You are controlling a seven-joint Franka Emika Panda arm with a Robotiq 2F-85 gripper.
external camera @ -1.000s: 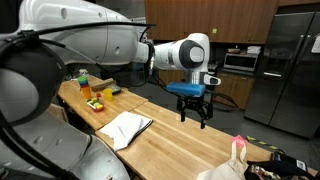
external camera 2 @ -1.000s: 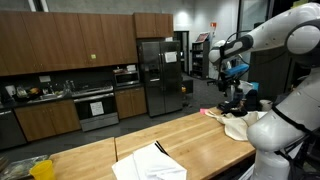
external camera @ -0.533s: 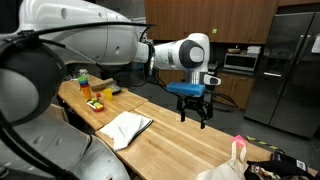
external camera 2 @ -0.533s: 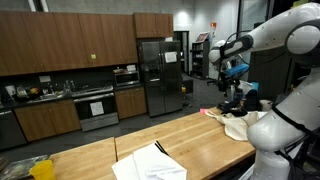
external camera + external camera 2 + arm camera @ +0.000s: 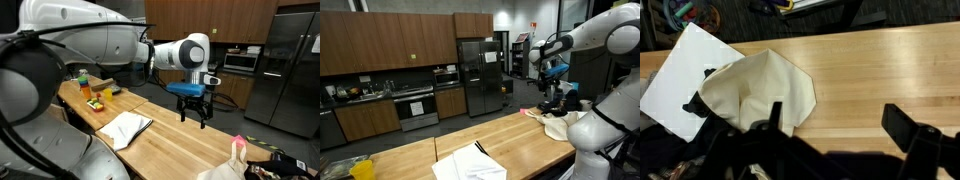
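My gripper [image 5: 193,110] hangs open well above the wooden table [image 5: 180,140], fingers pointing down, with nothing between them. It also shows in an exterior view as the gripper [image 5: 552,96] at the right. In the wrist view the gripper [image 5: 840,125] has bare wood between its two dark fingertips. A cream cloth [image 5: 755,92] lies partly over a white sheet [image 5: 680,75] to the left of the fingers. Both exterior views show the white cloth and sheet [image 5: 125,128] flat on the table, off to one side of the gripper [image 5: 470,162].
A green cup and orange items [image 5: 92,92] stand at the table's far end. A cream bag with pink trim [image 5: 235,158] lies near the other end, also seen as the bag [image 5: 556,124]. Kitchen cabinets, an oven and a steel fridge [image 5: 480,75] line the walls.
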